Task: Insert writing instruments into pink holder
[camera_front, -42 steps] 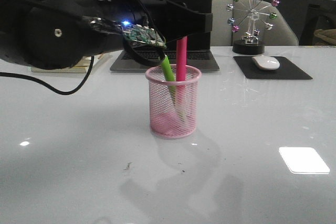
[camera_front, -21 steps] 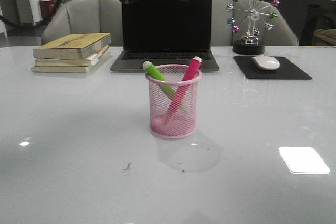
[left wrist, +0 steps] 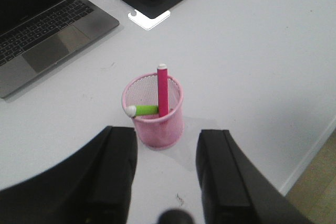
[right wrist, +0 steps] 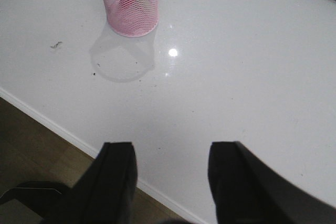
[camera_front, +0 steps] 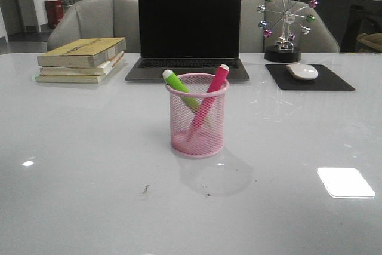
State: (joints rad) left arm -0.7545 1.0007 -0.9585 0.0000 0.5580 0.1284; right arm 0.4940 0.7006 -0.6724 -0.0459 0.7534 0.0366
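Now that the arm is gone from the front view, both markers — lime green marker and magenta marker — are leaning crossed inside the pink mesh holder. Left fingers and right fingers are hanging partly open and empty, so the task is looking finished.

The holder is pink wire mesh with a solid pink rim. One marker is lime green, the other marker magenta pink, both with whitish ends. The table is glossy white-grey. The laptop has a black screen and grey body. The mouse is white on a black mouse pad. The books have yellowish covers. Both grippers' fingers are black.
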